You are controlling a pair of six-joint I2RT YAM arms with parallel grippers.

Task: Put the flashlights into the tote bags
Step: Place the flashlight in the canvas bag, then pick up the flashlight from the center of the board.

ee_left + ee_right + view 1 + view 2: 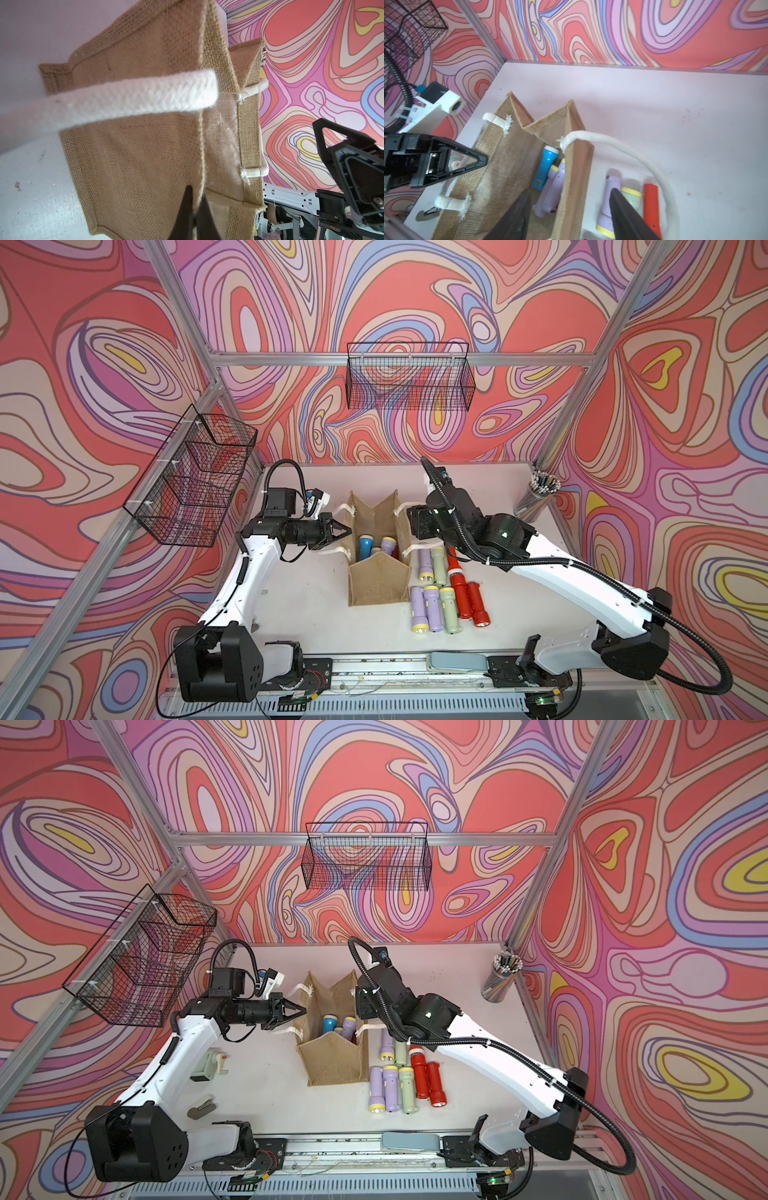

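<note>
Top views both, read from my remote station. Item one: tote bag [378, 585] [334, 1065], tan burlap, upright and open-mouthed at mid-desk [307, 614], between the two arms. Contents I can see: a blue flashlight [365, 545] [545, 170] and, just beside it, a lilac flashlight [388, 546] [553, 187] with a yellow head; whatever lies beneath them I cannot sort out. Desk stock, in two rows just beside the bag's right wall: three lilac flashlights [417, 610], two pale green flashlights [449, 610] and at least two red flashlights [477, 603], the far row running partly under the right arm. Left fingers [341, 526] [185, 212]: pressed together, pinching the rim of the bag's left wall. The left wrist view shows the burlap edge running between them, with a white rope handle [124, 97] crossing close to the lens. Right fingers [625, 212]: spread, holding nothing, straddling the bag's right wall, one over the bag's inside and one over the flashlights on the desk; the wrist hides them in the top views. Second rope handle [633, 149]: looped out over those desk flashlights. Sundries: cup of pencils [536, 497] at the far right corner, and black wire baskets [409, 377] on the walls.
</note>
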